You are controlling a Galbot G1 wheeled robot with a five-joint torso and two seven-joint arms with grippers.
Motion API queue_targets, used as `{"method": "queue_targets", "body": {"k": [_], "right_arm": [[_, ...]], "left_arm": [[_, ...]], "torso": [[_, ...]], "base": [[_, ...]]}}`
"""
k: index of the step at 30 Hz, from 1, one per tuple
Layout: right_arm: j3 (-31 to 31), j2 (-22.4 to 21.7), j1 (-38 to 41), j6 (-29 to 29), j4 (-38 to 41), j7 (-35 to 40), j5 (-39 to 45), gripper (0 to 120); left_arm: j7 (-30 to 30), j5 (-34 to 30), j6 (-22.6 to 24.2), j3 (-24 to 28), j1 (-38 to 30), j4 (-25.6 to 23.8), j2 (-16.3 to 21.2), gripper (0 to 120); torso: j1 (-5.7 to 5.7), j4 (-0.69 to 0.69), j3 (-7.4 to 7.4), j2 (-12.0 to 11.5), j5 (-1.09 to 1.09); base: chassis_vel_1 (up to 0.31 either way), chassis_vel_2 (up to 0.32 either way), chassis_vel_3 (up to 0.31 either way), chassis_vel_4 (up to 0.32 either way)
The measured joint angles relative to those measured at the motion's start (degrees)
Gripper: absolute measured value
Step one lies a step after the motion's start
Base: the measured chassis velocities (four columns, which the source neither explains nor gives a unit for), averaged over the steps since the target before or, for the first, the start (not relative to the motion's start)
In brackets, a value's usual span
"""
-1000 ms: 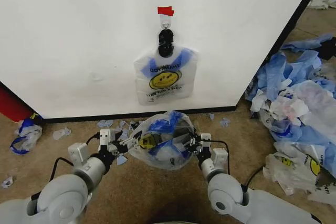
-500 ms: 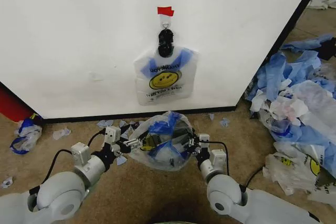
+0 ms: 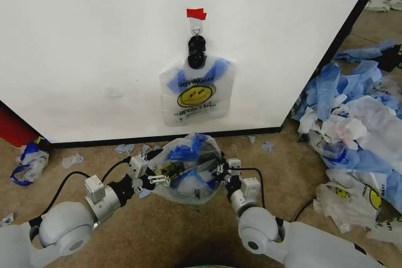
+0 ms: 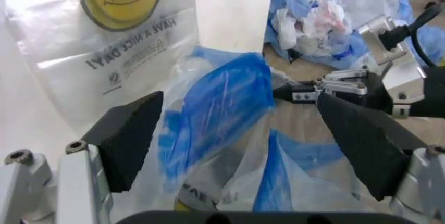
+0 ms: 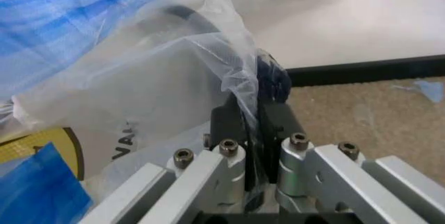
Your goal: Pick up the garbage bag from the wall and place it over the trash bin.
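Note:
One garbage bag (image 3: 196,95) with a yellow smiley face hangs from a black clip (image 3: 196,51) on the white wall (image 3: 94,42). A second bag (image 3: 187,169) of the same kind, with blue handles, is bunched above the floor between my grippers. My right gripper (image 3: 218,169) is shut on this bag's thin plastic edge (image 5: 240,86). My left gripper (image 3: 158,180) stands open at the bag's other side, its black fingers (image 4: 128,130) wide apart with the bag (image 4: 222,99) between them. The trash bin is hidden under the bag, and only dark shapes show through the plastic.
A big heap of blue and white plastic sheets (image 3: 352,123) covers the floor on the right. A red object (image 3: 12,127) stands at the wall's left end, with a crumpled bag (image 3: 28,158) beside it. Small plastic scraps (image 3: 75,158) lie along the wall's black base strip.
Both grippers have moved inward toward each other. The bag between them has bunched narrower.

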Motion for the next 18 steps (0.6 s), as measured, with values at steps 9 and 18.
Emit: {"method": "queue_targets", "body": {"k": [9, 18], "right_arm": [[-3.1, 1.4, 2.0, 0.0, -0.5, 0.5, 0.4, 1], [-4.0, 1.4, 1.9, -0.6, -0.2, 0.9, 1.7, 1]], "left_arm": [[0.3, 0.1, -0.9, 0.2, 0.0, 1.8, -0.3, 88], [0.1, 0.2, -1.4, 2.5, -0.4, 3.7, -2.6, 88]], "torso": [[0.0, 0.01, 0.0, 0.0, 0.01], [0.02, 0.07, 0.05, 0.0, 0.03]], "base": [[0.0, 0.0, 0.0, 0.0], [0.0, 0.0, 0.0, 0.0]]}}
